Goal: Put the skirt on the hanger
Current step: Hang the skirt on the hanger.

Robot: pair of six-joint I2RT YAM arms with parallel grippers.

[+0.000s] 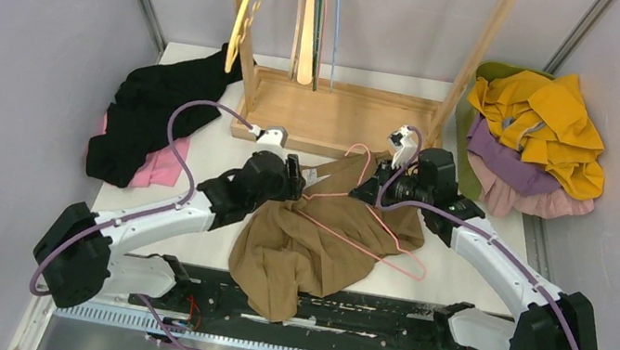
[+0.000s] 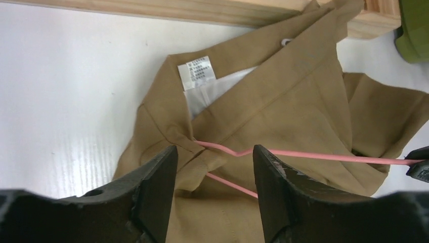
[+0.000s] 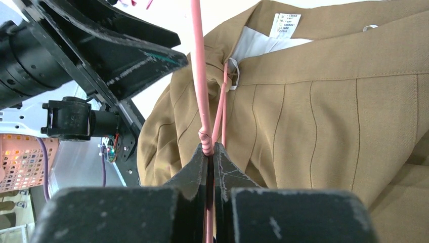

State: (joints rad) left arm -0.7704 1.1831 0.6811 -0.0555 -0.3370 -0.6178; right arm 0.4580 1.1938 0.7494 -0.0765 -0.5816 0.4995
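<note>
1. Skirt (image 1: 293, 257) lies crumpled mid-table, just in front of the wooden rack base (image 1: 334, 118).
2. Pink hanger (image 3: 198, 76) lies across the skirt, one end under the waistband fold.
3. Right gripper (image 3: 210, 152) is clamped on the hanger wire. Left gripper (image 2: 215, 154) has its jaws apart over the waistband, gripping nothing.
4. Black garment (image 1: 152, 112) overlaps a pink garment (image 1: 162, 166) at far left. Green container (image 1: 466, 143) at right holds yellow and purple clothes (image 1: 539, 127).

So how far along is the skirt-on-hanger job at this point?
Partway. One shoulder of the pink hanger looks tucked into the waistband of the brown skirt. The right end effector is shut on the hanger's neck; the left end effector is open over the waistband. The other shoulder lies on top of the fabric, and the skirt lies crumpled on the table.
</note>
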